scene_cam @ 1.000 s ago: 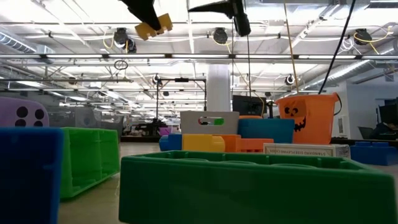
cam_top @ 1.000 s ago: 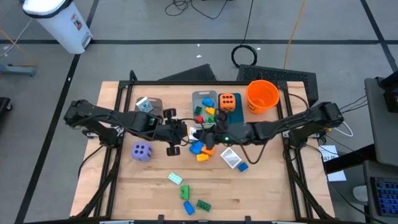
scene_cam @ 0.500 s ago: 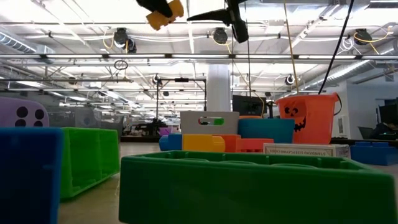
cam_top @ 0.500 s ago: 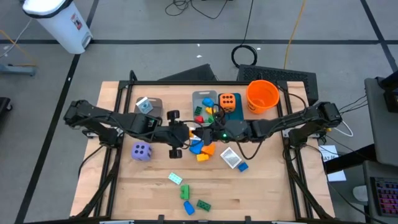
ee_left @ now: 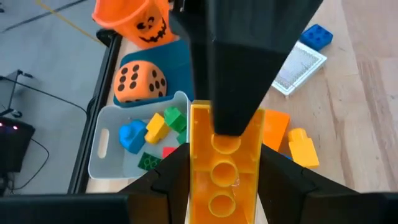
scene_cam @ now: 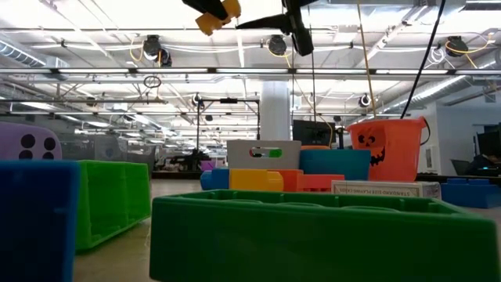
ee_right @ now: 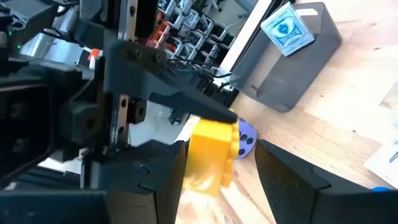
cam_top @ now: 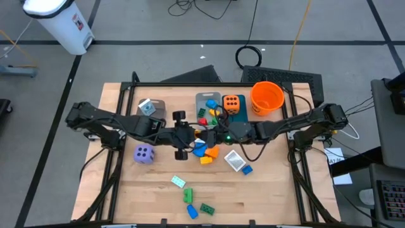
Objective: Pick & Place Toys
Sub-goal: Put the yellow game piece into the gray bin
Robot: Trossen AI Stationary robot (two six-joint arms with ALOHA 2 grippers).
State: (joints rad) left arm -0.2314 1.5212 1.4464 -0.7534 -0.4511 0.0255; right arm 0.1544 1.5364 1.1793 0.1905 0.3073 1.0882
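A yellow brick [ee_left: 224, 165] hangs high over the middle of the table, with my left gripper [cam_top: 196, 134] shut on it. It also shows at the top of the low view [scene_cam: 218, 9]. My right gripper [cam_top: 210, 133] comes from the table's right and stands open. Its fingers are around the brick's free end [ee_right: 211, 152], with a gap on one side; I cannot tell whether they touch it. On the table below lies a pile of blue, orange and yellow bricks [cam_top: 205, 152]. My left gripper pinches the yellow brick by its two long sides [ee_left: 198, 175] between its two fingers. It comes from the table's left, slanting down. The brick reaches out forward past the fingertips, its hollow underside toward the wrist camera, lifted clear of everything on the table.
At the back stand a grey bin [cam_top: 204, 100] holding bricks, a teal bin with an orange die [cam_top: 232, 104], an orange bucket [cam_top: 266, 97] and a dark bin [cam_top: 155, 109]. A purple die [cam_top: 143, 153], a white packet [cam_top: 234, 159] and loose bricks [cam_top: 190, 196] lie nearer.
My left gripper has carried the yellow brick up and toward the table's right, tipping as it went. The brick's free end now lies between my right gripper's fingers.
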